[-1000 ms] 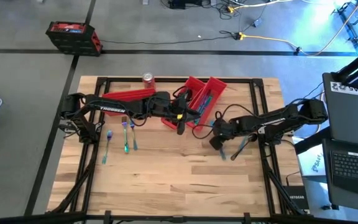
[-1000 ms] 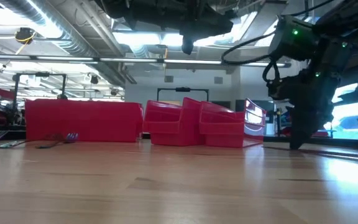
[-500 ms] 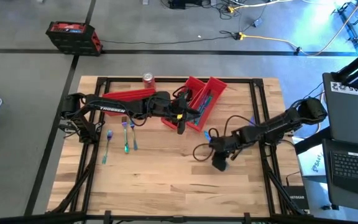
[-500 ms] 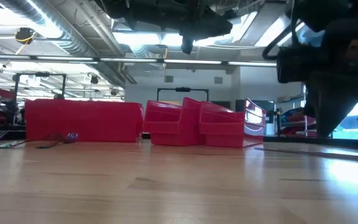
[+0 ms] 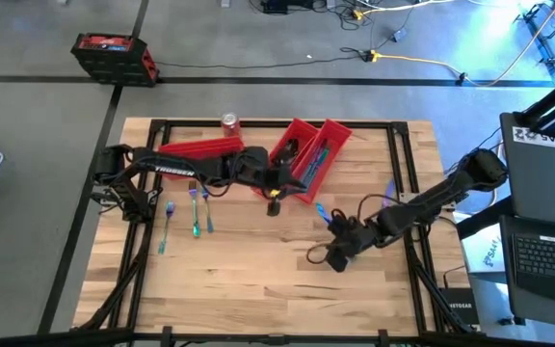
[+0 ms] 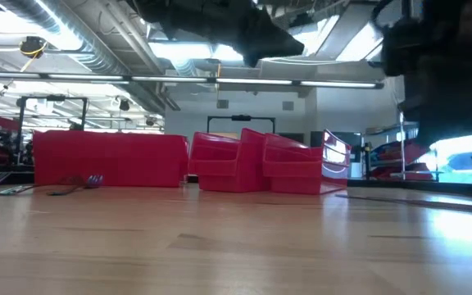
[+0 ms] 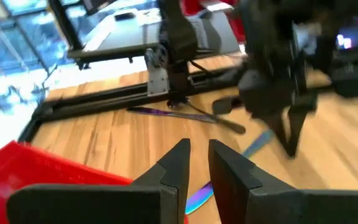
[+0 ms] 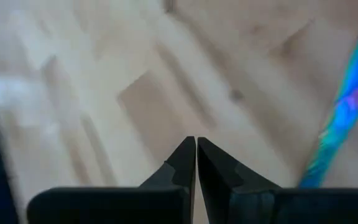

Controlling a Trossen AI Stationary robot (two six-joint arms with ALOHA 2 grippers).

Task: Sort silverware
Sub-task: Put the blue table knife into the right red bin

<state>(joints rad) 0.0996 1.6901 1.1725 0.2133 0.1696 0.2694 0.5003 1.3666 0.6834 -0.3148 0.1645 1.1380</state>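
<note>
The right tool (image 5: 336, 258) hangs over bare wood near the bench's (image 5: 258, 280) front right, fingers pressed together on nothing. Just beyond it lies an iridescent knife (image 5: 320, 212). Three pieces of silverware (image 5: 193, 214) lie side by side at the left. The left tool (image 5: 274, 204), fingers a narrow slit apart and empty, hovers beside the red bins (image 5: 306, 154), some cutlery already inside. A soda can (image 5: 228, 121) stands at the far edge.

Bright overhead ceiling lights, glare on the table (image 6: 433, 225), right wrist view motion-blurred, low view silhouettes dark
</note>
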